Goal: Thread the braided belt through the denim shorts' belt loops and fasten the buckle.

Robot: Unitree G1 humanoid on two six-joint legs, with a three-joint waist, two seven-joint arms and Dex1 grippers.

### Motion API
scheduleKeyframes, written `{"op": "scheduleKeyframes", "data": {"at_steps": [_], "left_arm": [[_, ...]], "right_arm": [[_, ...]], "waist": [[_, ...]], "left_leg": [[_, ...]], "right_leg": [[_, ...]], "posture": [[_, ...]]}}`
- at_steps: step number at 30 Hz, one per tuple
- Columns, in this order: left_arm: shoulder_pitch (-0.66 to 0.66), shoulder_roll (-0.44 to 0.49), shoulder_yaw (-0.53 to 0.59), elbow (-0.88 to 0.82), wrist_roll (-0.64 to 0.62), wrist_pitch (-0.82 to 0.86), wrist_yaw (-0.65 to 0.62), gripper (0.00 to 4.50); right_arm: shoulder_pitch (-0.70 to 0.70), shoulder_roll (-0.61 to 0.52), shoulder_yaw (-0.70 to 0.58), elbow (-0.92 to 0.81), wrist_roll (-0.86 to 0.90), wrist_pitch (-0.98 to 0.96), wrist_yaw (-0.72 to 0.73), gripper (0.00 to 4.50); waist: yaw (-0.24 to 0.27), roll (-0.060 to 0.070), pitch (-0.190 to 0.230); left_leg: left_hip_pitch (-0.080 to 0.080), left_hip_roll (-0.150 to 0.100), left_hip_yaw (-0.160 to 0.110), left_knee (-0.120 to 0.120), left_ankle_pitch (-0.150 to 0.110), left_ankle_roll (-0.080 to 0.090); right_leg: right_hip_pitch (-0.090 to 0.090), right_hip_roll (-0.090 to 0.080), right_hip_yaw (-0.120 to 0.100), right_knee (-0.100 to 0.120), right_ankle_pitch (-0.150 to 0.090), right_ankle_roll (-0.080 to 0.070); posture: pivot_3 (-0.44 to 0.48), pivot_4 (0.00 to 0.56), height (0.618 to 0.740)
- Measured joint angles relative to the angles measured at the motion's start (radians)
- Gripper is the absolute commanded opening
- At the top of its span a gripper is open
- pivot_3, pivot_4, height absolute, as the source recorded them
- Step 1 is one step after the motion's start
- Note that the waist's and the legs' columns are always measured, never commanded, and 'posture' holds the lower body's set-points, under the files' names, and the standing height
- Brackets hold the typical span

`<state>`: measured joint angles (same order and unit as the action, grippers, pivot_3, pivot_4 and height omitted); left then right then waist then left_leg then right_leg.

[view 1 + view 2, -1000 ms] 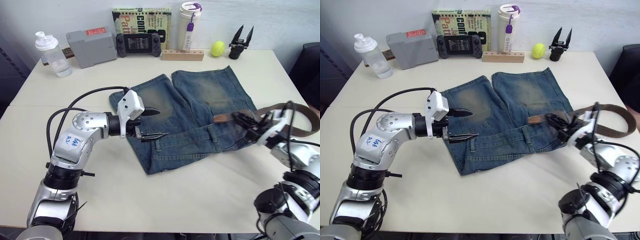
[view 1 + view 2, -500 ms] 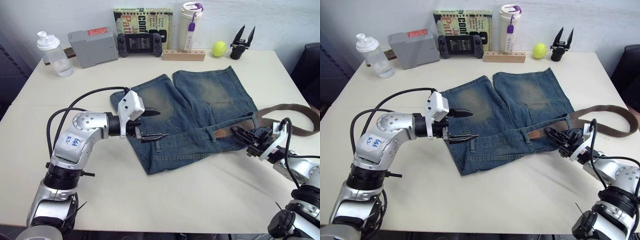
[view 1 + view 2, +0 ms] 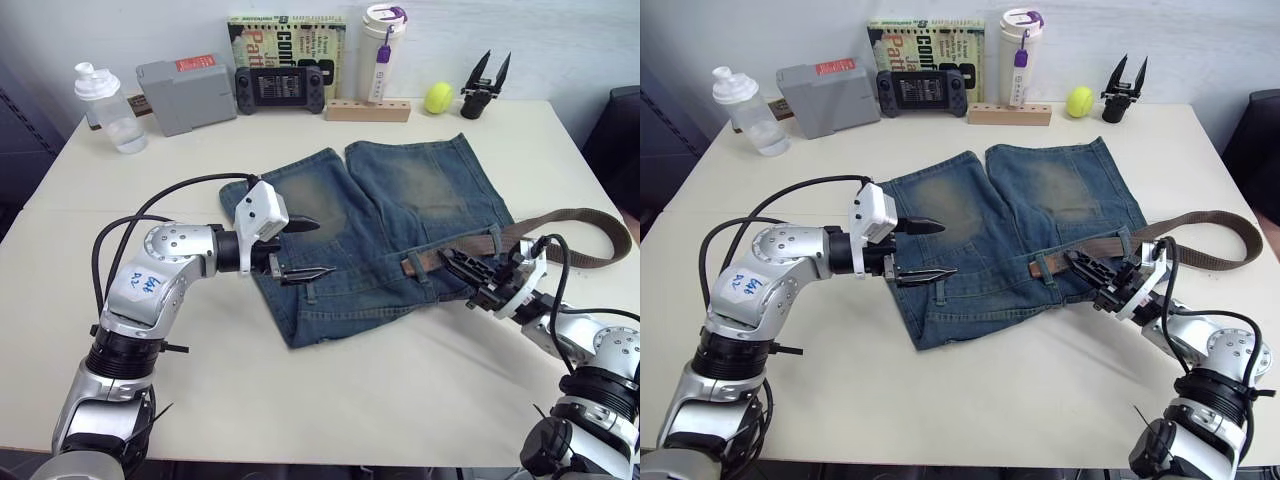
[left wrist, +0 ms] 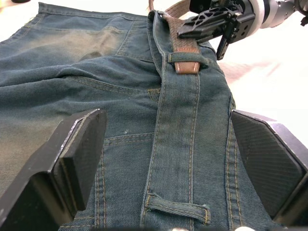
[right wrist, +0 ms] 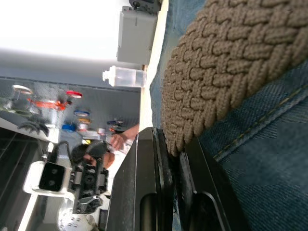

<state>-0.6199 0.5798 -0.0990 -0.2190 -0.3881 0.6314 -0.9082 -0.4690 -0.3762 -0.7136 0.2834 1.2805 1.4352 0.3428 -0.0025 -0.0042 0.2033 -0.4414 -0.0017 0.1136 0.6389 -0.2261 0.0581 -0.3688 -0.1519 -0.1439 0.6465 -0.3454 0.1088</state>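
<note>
The right hand [image 3: 1102, 283] pinches the braided belt [image 3: 1200, 225]; its tip [image 4: 186, 66] should stay flat toward the next belt loop [image 4: 176, 202], where the spread left hand [image 3: 300, 248] waits.

My left arm reaches in from the left, elbow bent, forearm level and pointing right. Its gripper [image 3: 303, 248] hovers with both black fingers spread wide apart, one finger [image 3: 304, 224] higher and farther back, the other [image 3: 310, 272] lower and nearer, tips pointing right. My right arm comes up from the lower right, wrist angled toward the left. Its gripper [image 3: 1087, 268] is clamped tight on the belt [image 5: 231, 62], fingers [image 5: 159, 192] pinching the strap's edge.
</note>
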Motion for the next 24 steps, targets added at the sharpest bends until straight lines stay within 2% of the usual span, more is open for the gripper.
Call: {"op": "scheduleKeyframes", "data": {"at_steps": [5, 10, 12, 16, 19, 24], "left_arm": [[0.0, 0.006, -0.001, 0.0, 0.005, -0.002, 0.0, 4.5], [0.002, 0.009, -0.036, 0.001, 0.051, -0.061, -0.002, 4.5], [0.004, 0.012, -0.088, 0.011, 0.113, -0.15, -0.014, 4.5], [0.006, -0.018, -0.237, 0.137, 0.325, -0.546, -0.01, 4.5], [0.003, -0.073, -0.281, 0.253, 0.43, -0.778, 0.038, 4.5], [-0.017, -0.154, -0.28, 0.339, 0.481, -0.858, 0.105, 4.5]], "right_arm": [[0.053, 0.145, 0.096, -0.152, -0.002, -0.056, -0.079, 0.12], [0.088, 0.222, 0.134, -0.226, 0.044, -0.088, -0.156, 0.12], [0.092, 0.225, 0.142, -0.23, 0.057, -0.104, -0.177, 0.12], [0.091, 0.229, 0.142, -0.205, 0.108, -0.131, -0.24, 0.12], [0.092, 0.224, 0.146, -0.199, 0.146, -0.148, -0.276, 0.12], [0.101, 0.205, 0.167, -0.202, 0.177, -0.171, -0.308, 0.12]], "waist": [[-0.003, 0.0, 0.0], [-0.002, 0.0, 0.0], [-0.002, 0.0, 0.0], [-0.001, -0.001, -0.001], [-0.002, -0.002, -0.001], [-0.001, -0.002, -0.001]], "left_leg": [[0.0, 0.0, 0.004, -0.005, 0.002, -0.003], [0.001, 0.0, 0.006, -0.006, 0.002, -0.003], [0.001, 0.0, 0.007, -0.006, 0.002, -0.003], [0.003, 0.0, 0.008, -0.007, 0.002, -0.003], [0.002, 0.001, 0.008, -0.007, 0.002, -0.003], [0.002, 0.001, 0.008, -0.006, 0.001, -0.001]], "right_leg": [[-0.005, 0.001, 0.005, 0.004, 0.0, 0.0], [-0.006, 0.001, 0.007, 0.005, 0.0, 0.0], [-0.006, 0.001, 0.008, 0.005, 0.0, 0.0], [-0.007, 0.001, 0.009, 0.005, 0.0, 0.0], [-0.007, -0.002, 0.009, 0.005, 0.0, -0.001], [-0.007, -0.006, 0.008, 0.005, 0.0, 0.0]], "posture": [[0.0, 0.15, 0.697], [0.0, 0.15, 0.697], [0.0, 0.15, 0.697], [0.0, 0.15, 0.697], [0.0, 0.15, 0.697], [0.0, 0.15, 0.697]]}}
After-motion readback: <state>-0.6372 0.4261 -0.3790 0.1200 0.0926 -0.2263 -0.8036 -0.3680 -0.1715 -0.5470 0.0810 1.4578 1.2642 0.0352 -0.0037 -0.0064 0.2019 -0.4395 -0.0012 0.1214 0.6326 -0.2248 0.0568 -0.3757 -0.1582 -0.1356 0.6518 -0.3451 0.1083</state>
